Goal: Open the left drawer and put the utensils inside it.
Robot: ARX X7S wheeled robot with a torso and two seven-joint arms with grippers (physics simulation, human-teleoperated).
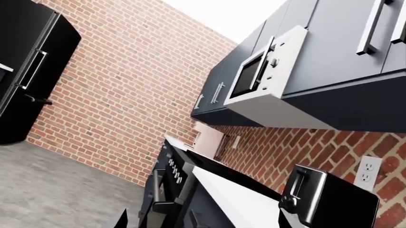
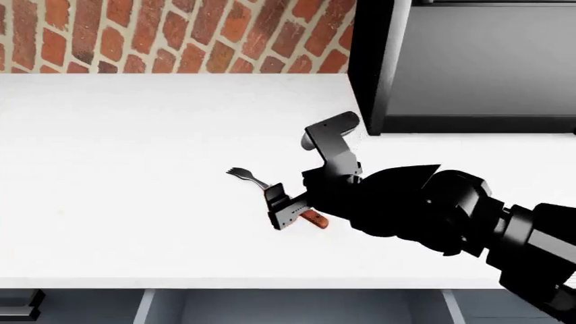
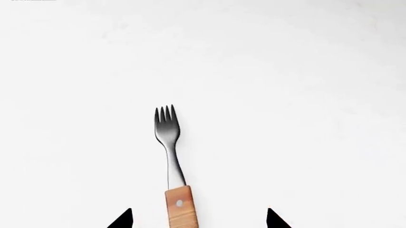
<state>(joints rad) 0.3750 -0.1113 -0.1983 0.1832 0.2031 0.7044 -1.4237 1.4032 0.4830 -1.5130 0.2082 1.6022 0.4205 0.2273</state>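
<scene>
- Two dark fingertips point(image 3: 120, 219) of the right gripper point(image 2: 311, 185) show at the near edge of the right wrist view, spread wide apart, with the wooden handle of the fork point(image 3: 171, 161) between them and nothing pinched yet.
- In the head view this gripper hangs over the fork point(image 2: 261, 182), which lies flat on the white countertop point(image 2: 117, 202), tines to the far left, handle end near the right.
- I judge the fork to be light, stiff and thin; the metal neck is probably slippery, so the orange-brown handle is the better place to take hold, across its width.
- Because it lies so flat, the fingers must come down close to the counter.
- Below the near edge of the counter, the left drawer point(image 2: 297, 307) is already open.
- Left gripper: only dark tips show in its wrist view; I cannot tell its state.
- No knife is visible.
</scene>
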